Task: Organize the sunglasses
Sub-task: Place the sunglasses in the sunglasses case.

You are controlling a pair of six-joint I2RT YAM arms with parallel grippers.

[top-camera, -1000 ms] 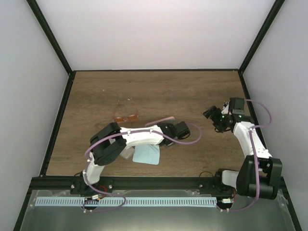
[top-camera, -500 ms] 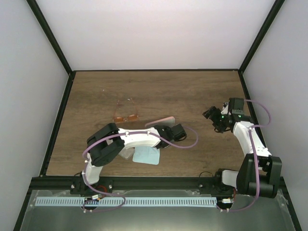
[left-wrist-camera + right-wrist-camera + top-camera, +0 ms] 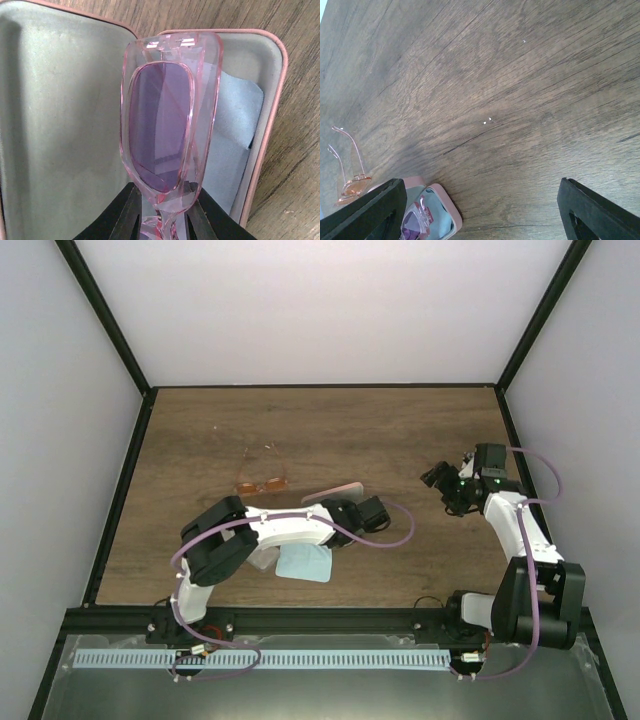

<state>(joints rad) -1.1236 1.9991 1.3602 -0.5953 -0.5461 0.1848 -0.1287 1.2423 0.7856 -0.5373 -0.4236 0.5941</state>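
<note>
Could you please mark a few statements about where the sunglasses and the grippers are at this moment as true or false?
1. The left gripper grips the purple-lens sunglasses. True.
2. The pink case is closed. False: it lies open beneath the held pair.
3. The right gripper holds the orange-lens sunglasses. False: it is open and empty, and that pair lies on the table.
4. A light blue cloth lies inside the case. True.

Left gripper (image 3: 162, 216) clamped, arm stretched rightward; right gripper (image 3: 481, 207) spread wide, hovering
</note>
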